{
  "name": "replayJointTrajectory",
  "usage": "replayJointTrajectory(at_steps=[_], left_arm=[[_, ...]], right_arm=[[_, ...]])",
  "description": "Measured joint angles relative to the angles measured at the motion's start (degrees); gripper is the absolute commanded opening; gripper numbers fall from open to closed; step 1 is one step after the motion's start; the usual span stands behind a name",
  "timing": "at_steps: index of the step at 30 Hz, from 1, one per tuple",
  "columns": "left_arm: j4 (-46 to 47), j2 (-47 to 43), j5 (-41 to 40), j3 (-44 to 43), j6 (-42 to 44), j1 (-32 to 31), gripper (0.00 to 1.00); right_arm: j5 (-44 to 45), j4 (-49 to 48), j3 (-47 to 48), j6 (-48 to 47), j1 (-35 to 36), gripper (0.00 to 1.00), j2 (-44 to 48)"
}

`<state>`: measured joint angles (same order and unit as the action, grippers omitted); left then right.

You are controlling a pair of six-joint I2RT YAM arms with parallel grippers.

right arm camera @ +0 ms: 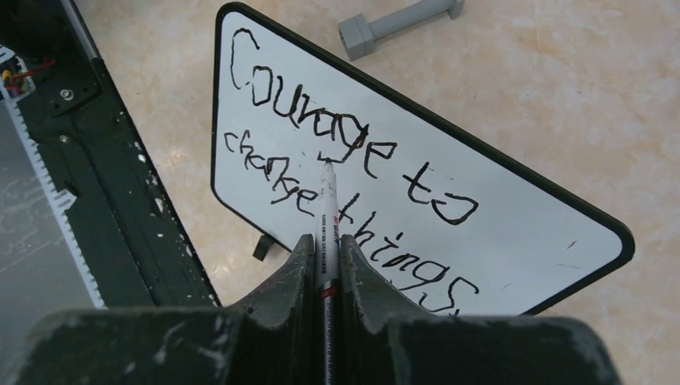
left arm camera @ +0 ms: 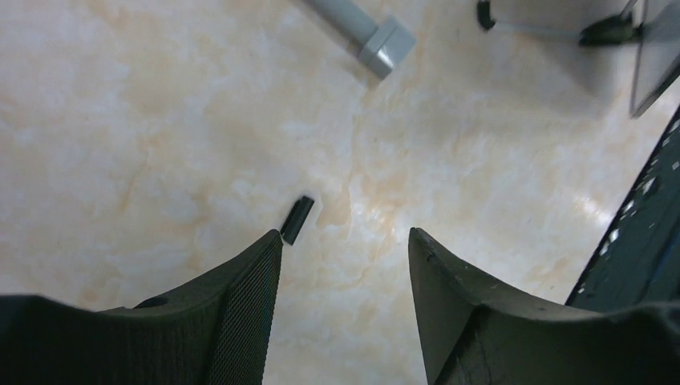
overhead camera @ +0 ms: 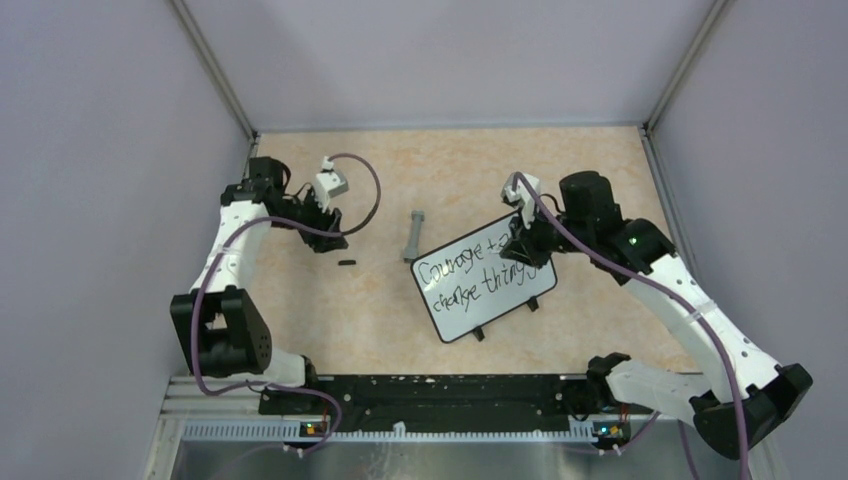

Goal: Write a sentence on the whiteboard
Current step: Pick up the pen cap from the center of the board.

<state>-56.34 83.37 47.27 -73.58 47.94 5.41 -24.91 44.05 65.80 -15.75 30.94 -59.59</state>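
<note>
The whiteboard (overhead camera: 490, 314) sits askew on the counter (overhead camera: 380, 310), right of centre, with the sentence (right arm camera: 345, 160) "Courage to change things" in two lines. The right claw (right arm camera: 325, 250) is clamped on a marker (right arm camera: 328, 200) — tip over the writing. The left claw (left arm camera: 345, 234) hangs spread and empty, a small black cap (left arm camera: 297, 219) at its 5 o'clock. A grey peg (overhead camera: 413, 236) lies at the board's 11 o'clock.

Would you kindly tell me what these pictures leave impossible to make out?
- Top view: the right pincer covers the right end of the sentence on the whiteboard.
- Right wrist view: the rear of the marker is cut off by the bottom edge.
- Left wrist view: the grey bar is cut off by the top edge.
- Top view: the small black piece is too small to identify.
</note>
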Motion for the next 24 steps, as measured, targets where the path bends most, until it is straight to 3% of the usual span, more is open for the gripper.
replayJointTrajectory(at_steps=[11, 24], left_arm=[[2.6, 8.0, -7.8, 7.0, 22.7, 1.2, 0.57], [8.0, 17.3, -9.2, 8.8, 34.5, 1.4, 0.53]], right_arm=[[-7.5, -1.6, 4.1, 4.0, -3.3, 0.00, -3.4], [-11.9, -2.6, 4.4, 6.8, -6.0, 0.00, -4.5]])
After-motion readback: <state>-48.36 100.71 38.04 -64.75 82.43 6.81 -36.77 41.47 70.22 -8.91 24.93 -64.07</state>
